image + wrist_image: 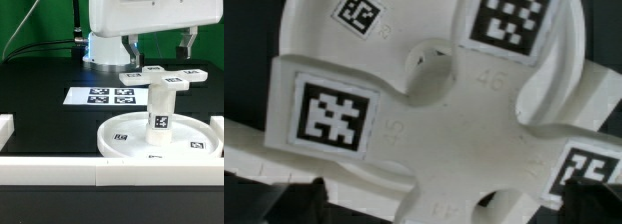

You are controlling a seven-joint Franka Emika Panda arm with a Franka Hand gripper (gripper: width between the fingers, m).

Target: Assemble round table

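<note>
The large rimmed round disc lies flat at the front of the table. The short thick leg stands upright on its middle. The cross-shaped base sits on top of the leg, its arms spread level. My gripper hangs just above the cross base, fingers wide apart and holding nothing. In the wrist view the cross base fills the picture with its square tags, seen from close above. The fingertips do not show clearly there.
The marker board lies behind the disc toward the exterior view's left. White border bars run along the front and the left side. The arm's white base stands at the back.
</note>
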